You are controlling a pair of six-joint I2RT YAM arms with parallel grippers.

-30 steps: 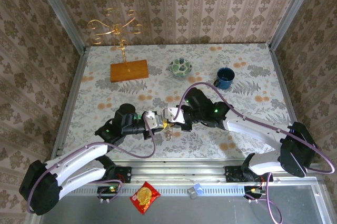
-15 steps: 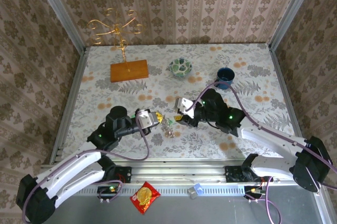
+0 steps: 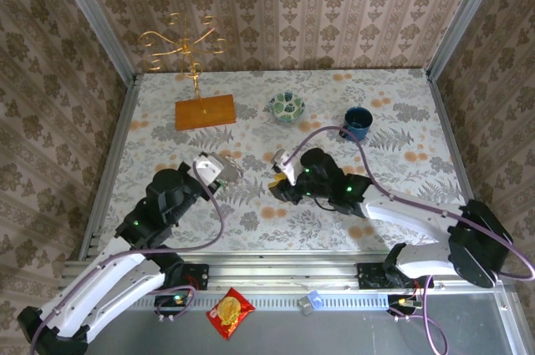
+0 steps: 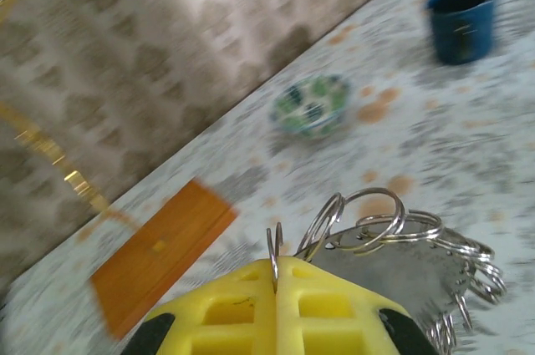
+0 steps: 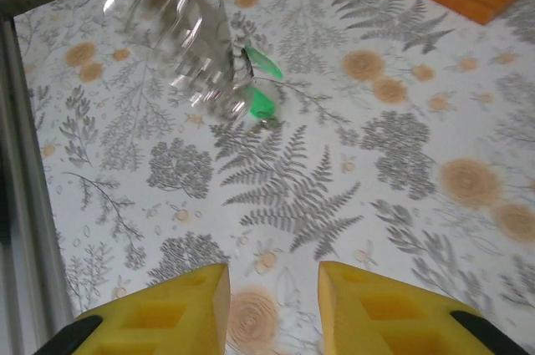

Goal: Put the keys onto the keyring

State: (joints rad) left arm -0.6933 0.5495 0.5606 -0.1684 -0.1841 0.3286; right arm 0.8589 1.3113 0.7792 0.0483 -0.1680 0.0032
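Note:
My left gripper (image 4: 277, 265) is shut on a thin wire loop of the keyring (image 4: 368, 225), a bunch of silver rings with a metal plate behind them. Seen from above, the left gripper (image 3: 226, 171) is left of the table's middle. In the right wrist view the keys (image 5: 260, 83), two small green-headed ones, hang at the lower end of that blurred metal bunch (image 5: 188, 29), above the table. My right gripper (image 5: 273, 284) stands open with nothing between its yellow fingers (image 5: 188, 301), a little way short of the keys. From above the right gripper (image 3: 277, 178) is just right of the left one.
A blue mug (image 3: 357, 123) and a patterned green bowl (image 3: 286, 106) stand at the back right. The gold wire stand on its wooden base (image 3: 205, 111) is at the back left. A red-and-yellow snack packet (image 3: 230, 311) lies off the table at the front.
The two grippers met at mid-table a second ago. The right gripper has opened and let go. The left arm has drawn back to the left, carrying the rings.

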